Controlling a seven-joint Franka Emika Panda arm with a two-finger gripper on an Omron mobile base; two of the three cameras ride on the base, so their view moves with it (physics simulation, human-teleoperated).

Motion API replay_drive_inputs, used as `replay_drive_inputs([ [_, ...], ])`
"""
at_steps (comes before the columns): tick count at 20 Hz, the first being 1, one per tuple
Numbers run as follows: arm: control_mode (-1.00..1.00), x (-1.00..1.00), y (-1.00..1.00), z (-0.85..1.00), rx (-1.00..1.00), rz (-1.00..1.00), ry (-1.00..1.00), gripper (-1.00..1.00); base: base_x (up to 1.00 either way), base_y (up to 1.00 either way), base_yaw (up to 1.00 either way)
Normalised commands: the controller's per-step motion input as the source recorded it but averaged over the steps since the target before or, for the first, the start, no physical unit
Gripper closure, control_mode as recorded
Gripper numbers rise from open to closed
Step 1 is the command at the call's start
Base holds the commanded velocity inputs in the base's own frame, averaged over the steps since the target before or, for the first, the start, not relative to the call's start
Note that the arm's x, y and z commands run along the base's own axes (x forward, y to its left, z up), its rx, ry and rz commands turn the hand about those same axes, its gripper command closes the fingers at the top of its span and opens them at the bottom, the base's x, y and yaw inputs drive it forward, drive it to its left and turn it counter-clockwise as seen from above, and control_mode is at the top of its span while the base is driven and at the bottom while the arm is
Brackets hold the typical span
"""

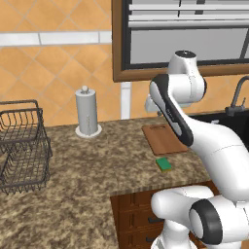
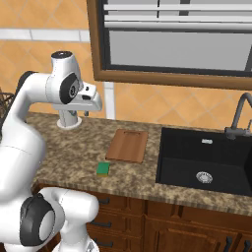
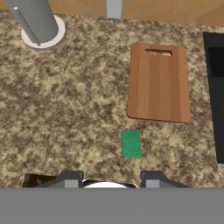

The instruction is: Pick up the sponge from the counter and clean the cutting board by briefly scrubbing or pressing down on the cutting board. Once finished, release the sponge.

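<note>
The sponge [image 1: 164, 164] [image 2: 103, 169] [image 3: 131, 143] lies green side up on the speckled counter [image 1: 97, 165] [image 2: 69, 157] [image 3: 78, 109], near its front edge. Just behind it lies the reddish-brown cutting board [image 1: 163, 138] [image 2: 127, 145] [image 3: 159, 83], its handle slot toward the wall. My gripper [image 2: 86, 113] [image 3: 112, 179] hangs high above the counter and looks straight down. Its two finger tips stand wide apart with nothing between them. In the hand view the sponge is a little above the tips and the board is up and to the right.
A grey paper towel holder [image 1: 87, 113] [image 2: 69, 120] [image 3: 37, 22] stands by the tiled wall, left of the board. A wire basket [image 1: 22, 146] sits at the far left. The black sink [image 2: 206, 160] [image 3: 216, 87] with its faucet [image 2: 238, 118] lies right of the board.
</note>
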Motion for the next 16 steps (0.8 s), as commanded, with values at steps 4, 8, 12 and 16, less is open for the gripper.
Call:
replay_drive_inputs([
  [4, -1.00, 0.09, -0.05, -0.29, 0.01, 0.01, 0.05, -1.00, 0.00, 0.00, 0.00],
  [8, -1.00, 0.06, -0.10, -0.76, 0.00, 0.06, 0.10, -1.00, 0.00, 0.00, 0.00],
  [12, -1.00, 0.00, -0.06, -0.98, 0.00, 0.08, 0.09, -1.00, 0.00, 0.00, 0.00],
  [16, -1.00, -0.05, -0.18, -0.97, 0.00, 0.06, 0.04, -1.00, 0.00, 0.00, 0.00],
])
